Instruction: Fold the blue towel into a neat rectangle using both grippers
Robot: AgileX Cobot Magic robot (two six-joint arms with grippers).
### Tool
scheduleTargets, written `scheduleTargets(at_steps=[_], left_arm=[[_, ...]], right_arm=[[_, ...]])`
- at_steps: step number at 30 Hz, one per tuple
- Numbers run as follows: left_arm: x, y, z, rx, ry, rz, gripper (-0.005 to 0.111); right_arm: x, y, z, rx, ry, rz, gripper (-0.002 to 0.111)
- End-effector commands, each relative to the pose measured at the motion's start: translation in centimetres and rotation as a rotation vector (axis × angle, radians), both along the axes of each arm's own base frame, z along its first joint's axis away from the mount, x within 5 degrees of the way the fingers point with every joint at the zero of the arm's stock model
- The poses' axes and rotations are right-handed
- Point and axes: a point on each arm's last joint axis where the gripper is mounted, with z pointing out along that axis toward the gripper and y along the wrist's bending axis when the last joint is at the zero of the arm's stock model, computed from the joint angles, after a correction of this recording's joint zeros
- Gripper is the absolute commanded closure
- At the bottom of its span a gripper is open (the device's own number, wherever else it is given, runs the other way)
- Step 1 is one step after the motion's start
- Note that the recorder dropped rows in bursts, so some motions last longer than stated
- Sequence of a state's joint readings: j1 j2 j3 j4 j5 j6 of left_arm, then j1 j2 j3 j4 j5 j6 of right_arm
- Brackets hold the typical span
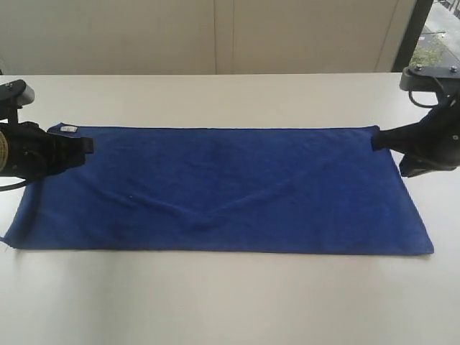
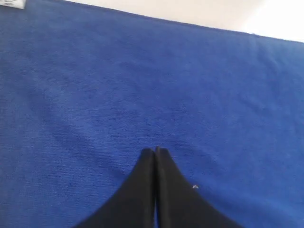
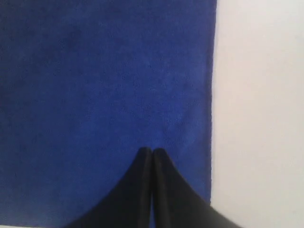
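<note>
The blue towel (image 1: 230,187) lies spread out as a long rectangle on the table, with a shallow crease across its middle. Its white tag (image 1: 69,129) sits at the far left corner. My left gripper (image 1: 90,144) comes in over the towel's left end just nearer than the tag, jaws pressed together with its tips (image 2: 156,151) clear of the cloth (image 2: 142,80). My right gripper (image 1: 376,140) hovers near the far right corner, also shut, its tips (image 3: 152,151) above the cloth (image 3: 104,71) close to the edge. No fabric sits between either pair.
The white table (image 1: 230,302) runs all round the towel, with bare top (image 3: 261,95) beside its right end. A pale wall stands behind the table and a window (image 1: 438,36) shows at the far right.
</note>
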State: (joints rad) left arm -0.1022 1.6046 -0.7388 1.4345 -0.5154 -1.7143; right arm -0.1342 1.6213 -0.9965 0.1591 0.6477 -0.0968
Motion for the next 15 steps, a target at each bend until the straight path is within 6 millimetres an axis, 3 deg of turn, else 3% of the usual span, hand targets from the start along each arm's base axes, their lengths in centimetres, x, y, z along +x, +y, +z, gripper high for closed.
scheduleTargets(at_steps=[1, 5, 15], left_arm=[[-0.1, 0.5, -0.6, 0.110, 0.024, 0.056, 0.107], [0.1, 1.5, -1.4, 0.197, 0.054, 0.132, 0.107], [0.3, 1.7, -4.0, 0.269, 0.129, 0.106, 0.107]], right_arm=[[-1.3, 0.5, -1.4, -0.010, -0.015, 0.011, 0.108], [-1.8, 0.5, -2.5, -0.018, -0.028, 0.002, 0.108], [-1.9, 0.4, -5.1, -0.020, -0.004, -0.015, 0.108]])
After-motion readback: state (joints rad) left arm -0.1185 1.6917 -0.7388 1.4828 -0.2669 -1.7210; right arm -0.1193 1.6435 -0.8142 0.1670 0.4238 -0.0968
